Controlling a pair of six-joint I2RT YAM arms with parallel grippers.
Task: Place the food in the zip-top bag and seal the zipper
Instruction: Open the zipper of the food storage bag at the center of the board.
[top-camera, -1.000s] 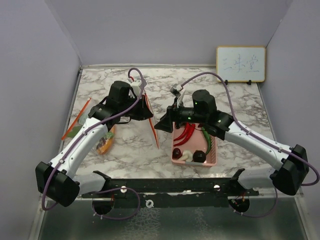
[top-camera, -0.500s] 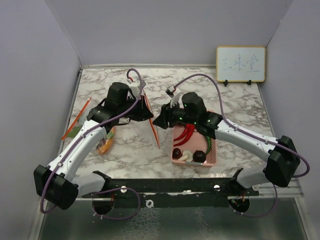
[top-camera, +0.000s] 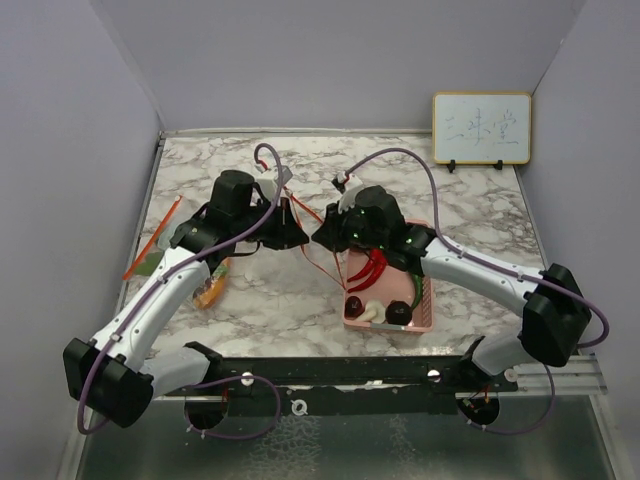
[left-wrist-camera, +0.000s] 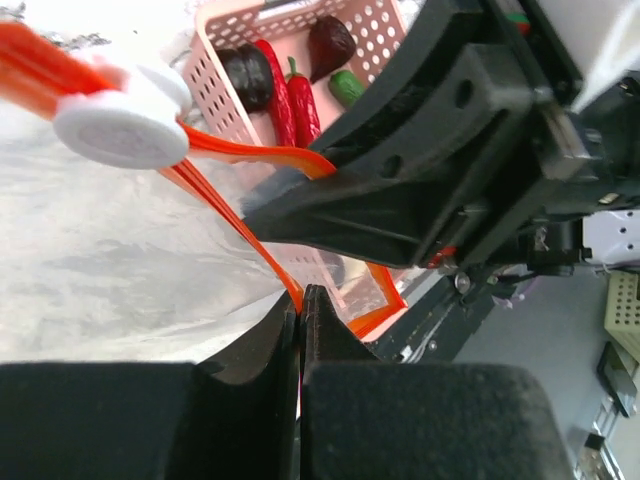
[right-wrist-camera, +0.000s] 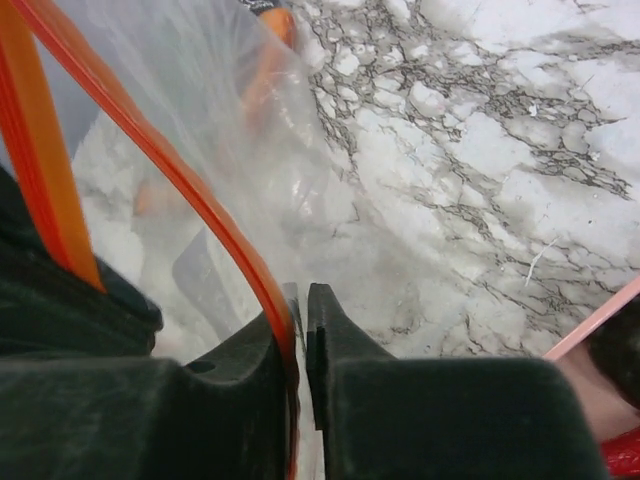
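The clear zip-top bag (top-camera: 312, 213) with an orange zipper rim hangs above the table between both arms. My left gripper (top-camera: 298, 238) is shut on one side of the rim (left-wrist-camera: 240, 225), below the white slider (left-wrist-camera: 120, 128). My right gripper (top-camera: 319, 238) is shut on the opposite side of the rim (right-wrist-camera: 215, 215). The two grippers face each other, almost touching. Food lies in the pink basket (top-camera: 428, 320): red chili peppers (top-camera: 370, 268), dark round pieces (top-camera: 398, 314), a white mushroom-like piece (top-camera: 370, 312) and a green piece (top-camera: 414, 282). An orange carrot (top-camera: 210, 290) lies on the table under my left arm.
A green leafy piece (top-camera: 150, 263) and a thin orange strip (top-camera: 152, 238) lie near the left wall. A small whiteboard (top-camera: 481, 128) stands at the back right. The black frame rail (top-camera: 340, 372) runs along the near edge. Walls enclose the marble table (top-camera: 470, 210).
My right gripper has moved down and turned to the bag's rim and closed on it. The left arm has shifted slightly, still holding the bag.
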